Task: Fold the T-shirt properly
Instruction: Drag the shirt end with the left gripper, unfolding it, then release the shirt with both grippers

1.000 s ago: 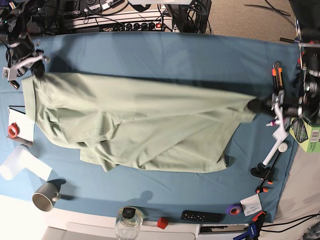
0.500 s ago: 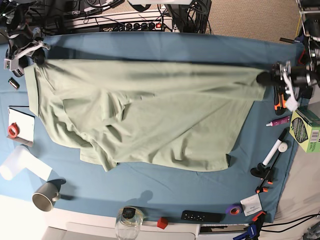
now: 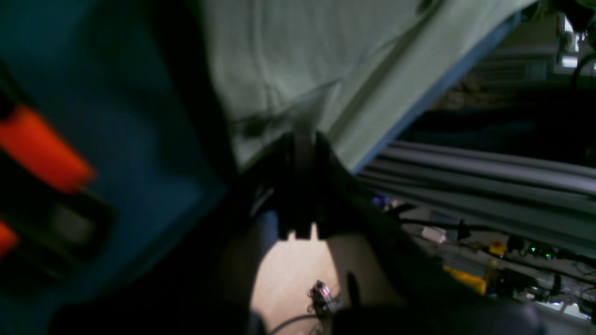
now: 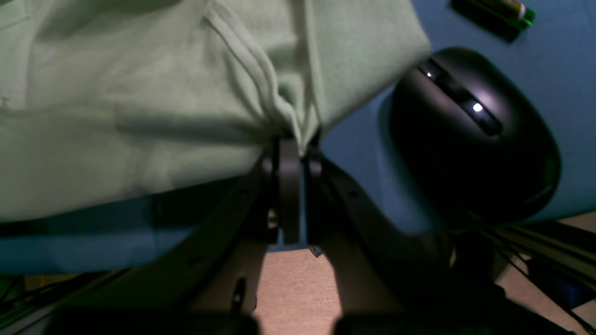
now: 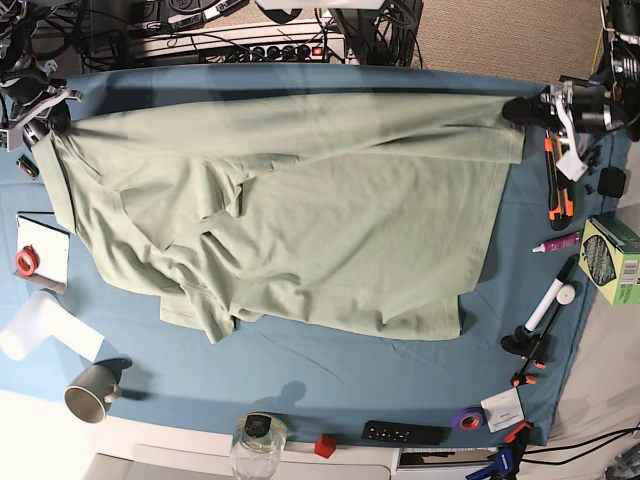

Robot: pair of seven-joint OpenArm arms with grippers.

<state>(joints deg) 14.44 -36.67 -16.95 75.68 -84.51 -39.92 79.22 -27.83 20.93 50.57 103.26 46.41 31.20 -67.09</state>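
We have the shirt (image 5: 300, 210) stretched wide across the blue surface (image 5: 330, 375), its long axis running left to right in the base view, with the far edge pulled nearly straight between our two arms.

Our left gripper (image 5: 530, 110) sits at the far right corner, jaws clamped together on the shirt's corner; in its wrist view the dark jaws pinch a gathered bit of pale green cloth (image 3: 298, 93). Our right gripper (image 5: 45, 118) is at the far left corner, and its wrist view shows the jaws closed tight on a bunched pleat of fabric (image 4: 139, 116).

So each arm holds one end of the same far edge, and the whole body of the shirt lies toward the near side from both sets of jaws. The cloth drapes down and spreads, with a rumpled heap of folds on the near left (image 5: 200, 300) and a flatter hem on the near right (image 5: 440, 320).

What the next move turns on, we judge: the free cloth lies nearward of both grips, so carrying that held edge toward the near side would lay it over the body. The left-hand bunching looks likely to trap wrinkles unless we keep the edge taut between the arms.
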